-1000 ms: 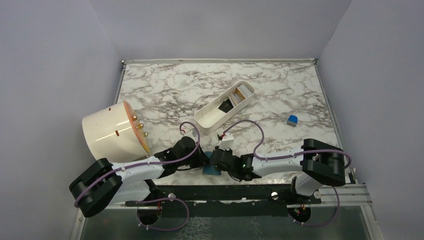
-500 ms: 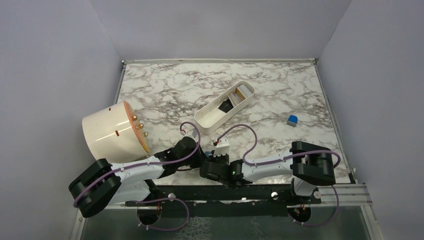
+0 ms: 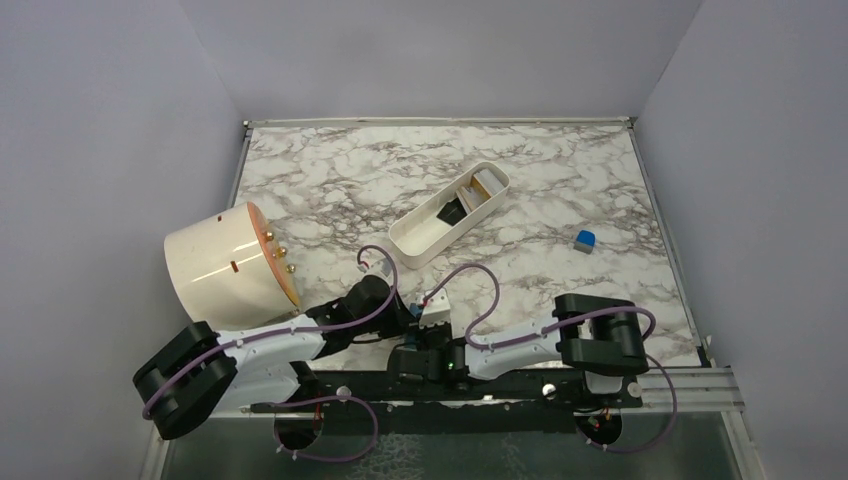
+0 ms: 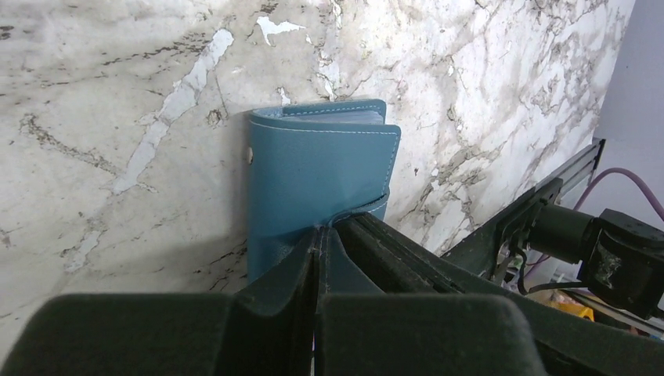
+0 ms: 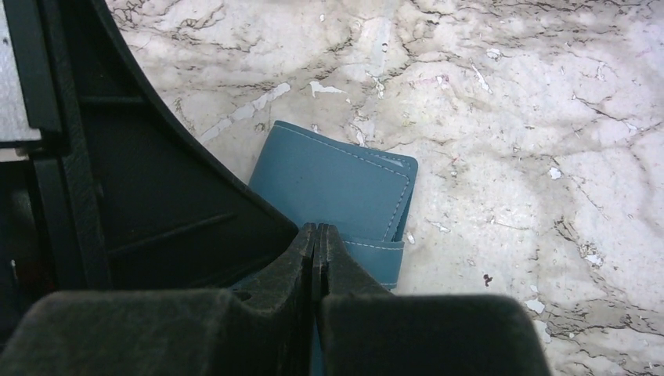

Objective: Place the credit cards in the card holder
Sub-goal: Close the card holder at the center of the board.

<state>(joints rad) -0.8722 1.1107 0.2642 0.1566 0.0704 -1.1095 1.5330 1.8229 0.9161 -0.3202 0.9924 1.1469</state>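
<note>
as arms (image 3: 290, 340) crouch, claws (image 4: 317, 235) pinch card holder (image 4: 313, 172)

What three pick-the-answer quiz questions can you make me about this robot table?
1. Where do the credit cards lie? A in the white tray; B on top of a cream tub; C at the far wall.
2. What colour is the small cube? A red; B blue; C green.
3. How is the card holder? A spread wide open; B torn in two; C folded shut.
Answers: 1 A, the cards show inside the tray; 2 B, the top view shows it blue; 3 C, its cover lies over the pockets.
</note>
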